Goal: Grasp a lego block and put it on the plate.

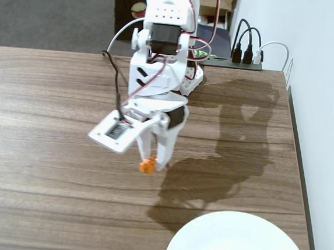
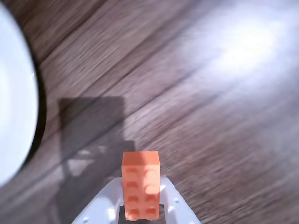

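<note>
Presently the arm stands over the middle of the wooden table, its gripper pointing down and clamped on the orange lego block. In the wrist view the block sits lengthwise between the two white fingers, studs toward the camera, with only a smaller part of its length projecting beyond the fingertips. The jaws are closed only as far as the block's width allows; nothing else is in them.

Judging by the shadow on the wood beneath it in the wrist view, the block is off the surface rather than resting on it, though the height cannot be told. That fits a carry: the grasp looks finished and the placing is not yet done.

The white plate lies at the near right edge of the table in the fixed view, well apart from the block, and is bare. In the wrist view its rim shows at the left edge. The hold appears to cover most of the block's length, so a slip during travel seems unlikely.
</note>
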{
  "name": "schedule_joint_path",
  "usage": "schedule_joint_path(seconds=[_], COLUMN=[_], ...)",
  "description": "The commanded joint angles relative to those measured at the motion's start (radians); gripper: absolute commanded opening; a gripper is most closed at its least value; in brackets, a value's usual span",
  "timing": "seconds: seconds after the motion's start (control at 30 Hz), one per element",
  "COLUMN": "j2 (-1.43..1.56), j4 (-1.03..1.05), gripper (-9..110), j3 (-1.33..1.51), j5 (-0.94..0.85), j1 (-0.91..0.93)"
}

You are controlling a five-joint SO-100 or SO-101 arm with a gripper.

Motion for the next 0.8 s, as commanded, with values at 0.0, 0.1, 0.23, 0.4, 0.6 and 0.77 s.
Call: schedule_joint_path(seconds=[0.0,0.1,0.23,0.4,0.6,0.77], j2=[0.041,0.021,-0.037,-0.124,-0.256,-0.394], j4=[-0.006,-0.011,-0.046,-0.097,-0.144,-0.146], gripper=[1,1,1,1,1,1], j3=[-0.046,-0.094,-0.179,-0.296,-0.414,-0.545], j5=[-0.08,-0.126,-0.158,-0.163,-0.161,-0.153], j1=[-0.038,-0.067,-0.101,-0.153,-0.222,-0.275])
